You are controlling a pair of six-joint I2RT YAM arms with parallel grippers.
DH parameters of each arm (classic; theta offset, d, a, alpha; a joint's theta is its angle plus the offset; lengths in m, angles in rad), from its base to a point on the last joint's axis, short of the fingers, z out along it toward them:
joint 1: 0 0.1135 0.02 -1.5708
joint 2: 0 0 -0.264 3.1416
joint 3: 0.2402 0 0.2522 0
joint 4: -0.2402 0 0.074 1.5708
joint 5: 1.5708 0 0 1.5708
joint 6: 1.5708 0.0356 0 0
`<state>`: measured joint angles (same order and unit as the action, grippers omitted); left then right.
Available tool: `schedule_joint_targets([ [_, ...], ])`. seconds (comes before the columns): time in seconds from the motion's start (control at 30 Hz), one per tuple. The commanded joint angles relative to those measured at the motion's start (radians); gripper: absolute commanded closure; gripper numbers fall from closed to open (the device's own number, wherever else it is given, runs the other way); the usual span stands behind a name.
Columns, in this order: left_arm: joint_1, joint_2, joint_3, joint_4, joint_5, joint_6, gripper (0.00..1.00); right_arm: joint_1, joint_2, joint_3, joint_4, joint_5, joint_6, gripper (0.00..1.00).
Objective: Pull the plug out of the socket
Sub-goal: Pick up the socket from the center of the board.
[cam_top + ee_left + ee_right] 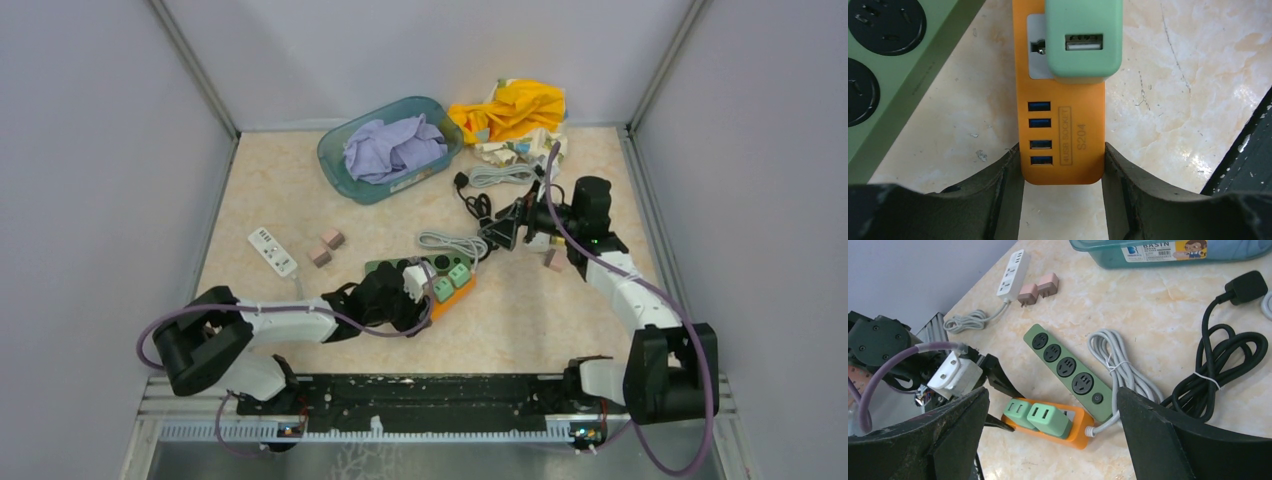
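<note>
The orange socket strip [1088, 115] is clamped at its end by the left fingers [1003, 190], evidently so that it is pinned to the counter [1173, 100] against the pull. Two green plugs [1048, 419] are seated in it, side by side. The right fingers [1158, 440] are spread wide off to one side of them, empty, apparently lined up for the grasp.

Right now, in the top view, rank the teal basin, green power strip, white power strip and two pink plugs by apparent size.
1. teal basin
2. green power strip, partly hidden by the left arm
3. white power strip
4. pink plugs: the two look alike, so they tie
</note>
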<state>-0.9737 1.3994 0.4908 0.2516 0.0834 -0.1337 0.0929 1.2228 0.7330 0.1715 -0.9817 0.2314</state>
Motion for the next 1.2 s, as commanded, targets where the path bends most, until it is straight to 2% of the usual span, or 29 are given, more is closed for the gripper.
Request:
schedule_joint_targets([
  [0.0, -0.044, 0.026, 0.015, 0.025, 0.051, 0.070, 0.99, -0.010, -0.051, 0.000, 0.037, -0.058, -0.090, 0.01],
  [0.1, -0.060, 0.038, 0.019, 0.001, 0.033, 0.086, 0.99, -0.010, -0.052, 0.000, 0.003, -0.097, -0.167, 0.01],
  [0.27, -0.085, 0.034, 0.028, -0.048, 0.036, 0.133, 0.99, -0.004, -0.072, -0.018, -0.083, -0.213, -0.399, 0.01],
  [0.7, -0.114, 0.043, 0.010, -0.061, 0.120, 0.213, 0.99, 0.019, -0.087, 0.014, -0.654, -0.291, -1.256, 0.01],
  [0.9, -0.130, 0.041, 0.002, -0.050, 0.123, 0.221, 0.99, 0.062, -0.083, 0.016, -0.733, -0.234, -1.387, 0.01],
  [1.17, -0.150, 0.051, -0.001, -0.026, 0.117, 0.241, 0.99, 0.146, -0.054, -0.004, -0.756, -0.128, -1.492, 0.03],
])
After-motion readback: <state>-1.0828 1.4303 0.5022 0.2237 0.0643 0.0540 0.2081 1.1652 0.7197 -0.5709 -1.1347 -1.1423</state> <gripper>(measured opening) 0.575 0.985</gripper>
